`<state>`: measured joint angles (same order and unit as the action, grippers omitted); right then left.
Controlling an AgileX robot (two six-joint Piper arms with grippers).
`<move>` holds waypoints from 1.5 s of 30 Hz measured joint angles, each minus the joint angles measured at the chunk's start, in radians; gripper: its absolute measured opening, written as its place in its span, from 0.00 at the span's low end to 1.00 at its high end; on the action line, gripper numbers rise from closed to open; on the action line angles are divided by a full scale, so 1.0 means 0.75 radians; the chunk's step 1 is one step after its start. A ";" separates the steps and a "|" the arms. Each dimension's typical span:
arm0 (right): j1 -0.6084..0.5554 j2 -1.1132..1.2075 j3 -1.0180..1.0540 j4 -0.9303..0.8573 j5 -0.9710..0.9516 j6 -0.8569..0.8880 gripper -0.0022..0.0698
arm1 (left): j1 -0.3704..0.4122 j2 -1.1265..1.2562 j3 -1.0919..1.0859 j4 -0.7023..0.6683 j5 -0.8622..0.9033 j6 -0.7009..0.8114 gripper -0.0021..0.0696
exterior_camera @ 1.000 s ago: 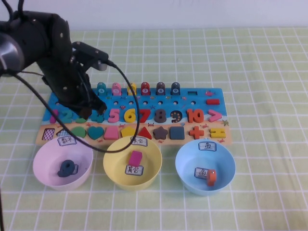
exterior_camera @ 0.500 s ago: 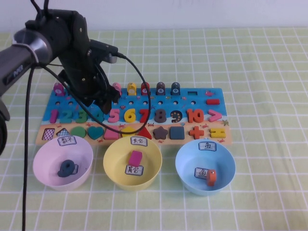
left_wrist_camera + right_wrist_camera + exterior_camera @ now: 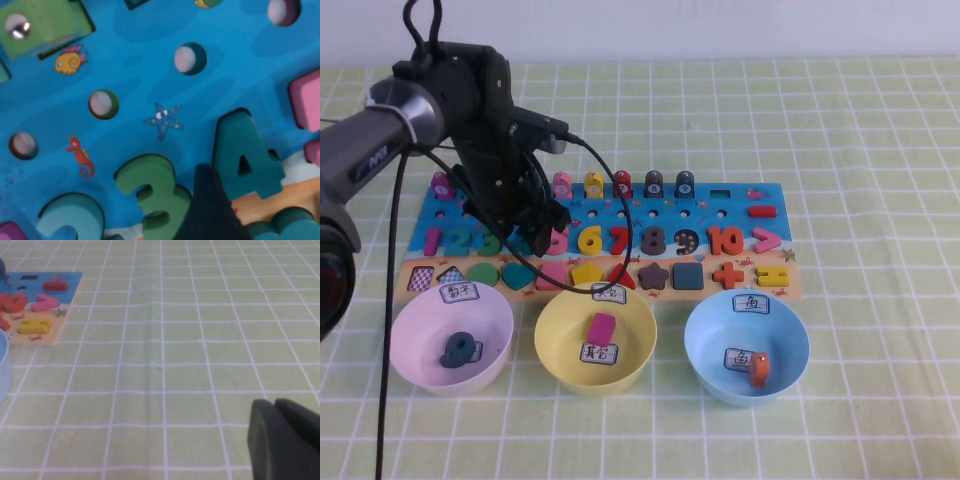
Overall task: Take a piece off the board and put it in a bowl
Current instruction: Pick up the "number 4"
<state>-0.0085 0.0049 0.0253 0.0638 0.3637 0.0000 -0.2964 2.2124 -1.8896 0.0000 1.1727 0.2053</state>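
The blue number board (image 3: pixel 715 215) lies across the middle of the table. My left gripper (image 3: pixel 540 232) is low over its number row, at the green 3 (image 3: pixel 152 192) and the teal 4 (image 3: pixel 245 152). It is open and empty. One dark fingertip (image 3: pixel 207 202) stands between the 3 and the 4, and the other is out of view. My right gripper (image 3: pixel 276 407) is shut and empty over bare cloth to the right of the board. It does not show in the high view.
Three bowls stand in front of the board. The pink bowl (image 3: pixel 398 335) holds a dark piece (image 3: pixel 460 350). The yellow bowl (image 3: pixel 646 322) holds a pink block (image 3: pixel 602 328). The blue bowl (image 3: pixel 800 335) holds an orange piece (image 3: pixel 758 368). The left arm's cable (image 3: pixel 610 215) loops over the board.
My left arm has swung to the right and the gripper has shifted a little right along the number row. No piece has left the board and the bowls are unchanged.
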 joint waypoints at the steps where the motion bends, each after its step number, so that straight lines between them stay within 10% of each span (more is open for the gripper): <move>1: 0.000 0.000 0.000 0.000 0.000 0.000 0.01 | 0.000 0.002 0.000 0.000 0.000 0.000 0.60; 13: 0.000 0.000 0.000 0.000 0.000 0.000 0.01 | 0.000 0.020 -0.003 0.000 0.005 0.000 0.59; 22: 0.000 0.000 0.000 0.000 0.000 0.000 0.01 | 0.000 0.030 -0.005 0.028 0.006 0.006 0.36; 45: 0.000 0.000 0.000 0.000 0.000 0.000 0.01 | 0.000 0.023 -0.008 0.031 -0.002 0.010 0.35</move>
<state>-0.0085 0.0049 0.0253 0.0638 0.3637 0.0000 -0.2964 2.2292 -1.8955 0.0232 1.1711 0.2125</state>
